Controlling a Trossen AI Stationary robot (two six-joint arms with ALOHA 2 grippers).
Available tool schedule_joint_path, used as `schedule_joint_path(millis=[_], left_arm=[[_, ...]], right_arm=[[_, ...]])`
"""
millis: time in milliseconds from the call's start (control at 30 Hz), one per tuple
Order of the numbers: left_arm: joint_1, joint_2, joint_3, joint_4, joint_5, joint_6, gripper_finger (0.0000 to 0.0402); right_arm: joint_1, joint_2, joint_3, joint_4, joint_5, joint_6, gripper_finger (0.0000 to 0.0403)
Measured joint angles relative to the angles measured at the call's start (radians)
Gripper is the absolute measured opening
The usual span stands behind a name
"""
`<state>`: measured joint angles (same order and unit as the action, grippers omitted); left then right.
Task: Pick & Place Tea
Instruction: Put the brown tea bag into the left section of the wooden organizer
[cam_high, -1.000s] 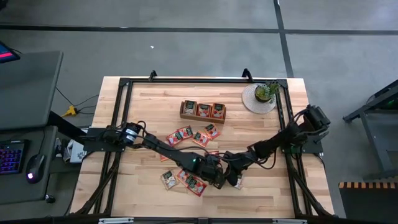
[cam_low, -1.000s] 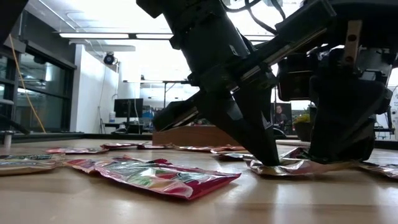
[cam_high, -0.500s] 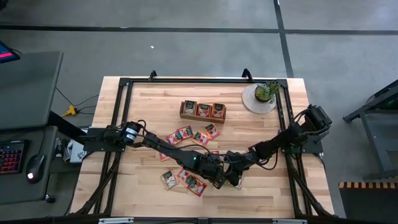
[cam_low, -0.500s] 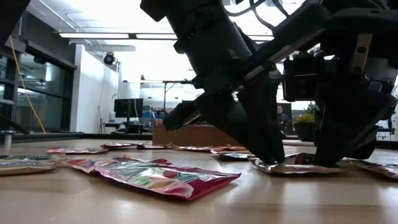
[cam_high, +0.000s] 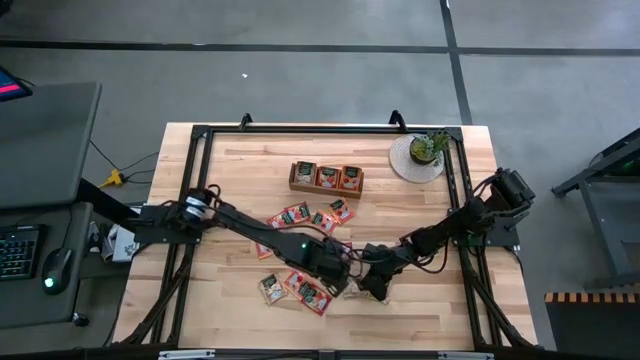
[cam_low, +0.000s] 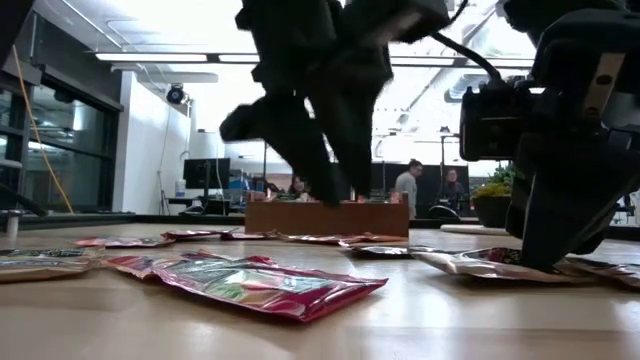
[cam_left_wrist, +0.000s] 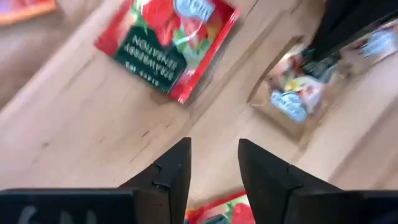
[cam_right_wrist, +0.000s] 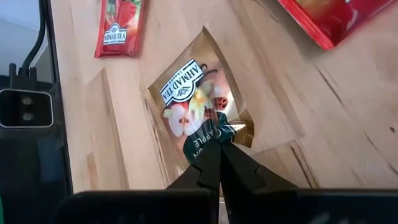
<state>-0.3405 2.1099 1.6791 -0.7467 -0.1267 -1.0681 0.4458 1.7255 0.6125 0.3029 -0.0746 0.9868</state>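
Note:
A pale tea sachet with apple print (cam_right_wrist: 196, 102) lies on the table near the front middle (cam_high: 352, 291). My right gripper (cam_right_wrist: 217, 144) is shut at its dark-green edge, reaching in from the table's right (cam_high: 368, 287). My left gripper (cam_left_wrist: 214, 152) hangs open just left of it (cam_high: 335, 266), raised off the table (cam_low: 325, 170), with nothing between its fingers. Below it lie a red strawberry sachet (cam_left_wrist: 165, 43) and the pale sachet (cam_left_wrist: 291, 93). My right gripper pinches the pale sachet's dark-green edge (cam_right_wrist: 205, 142) between its two fingertips. The fingers slant down from the table's right. The sachet lies nearly flat on the wood (cam_low: 480, 263), its held edge under the fingers (cam_low: 545, 250).
Several more red and pale sachets lie scattered mid-table (cam_high: 300, 215) and near the front (cam_high: 300, 290), one close to the low camera (cam_low: 260, 282). The wooden tray (cam_high: 326, 177) stands farther back, the potted plant (cam_high: 428, 148) at the far right. People stand in the room behind (cam_low: 410, 185).
My left gripper has opened, let go of the pale sachet, risen off the table and drawn back toward the left and far side. My right gripper has stayed shut at the sachet, which now lies flatter on the wood.

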Motion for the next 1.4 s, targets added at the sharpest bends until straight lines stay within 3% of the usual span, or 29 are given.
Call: schedule_joint_path(millis=[167,400,733,1000,1100,1167,1267,1400], left_arm=[[0.0,-0.114,0.005,-0.071,-0.107,0.017,0.0131],[-0.014,-0.294,0.003,-0.248,-0.371,0.017,0.0131],[-0.006,-0.428,0.004,-0.405,-0.5,-0.005,0.0131],[-0.006,-0.579,-0.04,-0.449,-0.608,0.017,0.0131],[0.009,-0.674,-0.143,-0.4,-0.609,0.069,0.0131],[0.033,-0.743,-0.247,-0.275,-0.577,0.115,0.0131],[0.075,-0.863,-0.436,-0.064,-0.491,0.23,0.0131],[0.181,-1.001,-0.673,0.217,-0.303,0.321,0.0131]], right_arm=[[0.0,-0.049,-0.002,-0.059,0.001,-0.05,0.0],[-0.038,-0.238,-0.001,-0.251,0.041,-0.17,0.0],[-0.171,-0.541,0.0,-0.462,0.04,-0.362,0.0],[-0.316,-0.654,0.001,-0.547,0.005,-0.439,0.0],[-0.377,-0.647,0.04,-0.572,0.012,-0.466,0.0],[-0.423,-0.626,0.09,-0.589,0.011,-0.49,0.0],[-0.491,-0.576,0.199,-0.64,-0.002,-0.562,0.0],[-0.576,-0.483,0.384,-0.794,-0.011,-0.667,0.0]])
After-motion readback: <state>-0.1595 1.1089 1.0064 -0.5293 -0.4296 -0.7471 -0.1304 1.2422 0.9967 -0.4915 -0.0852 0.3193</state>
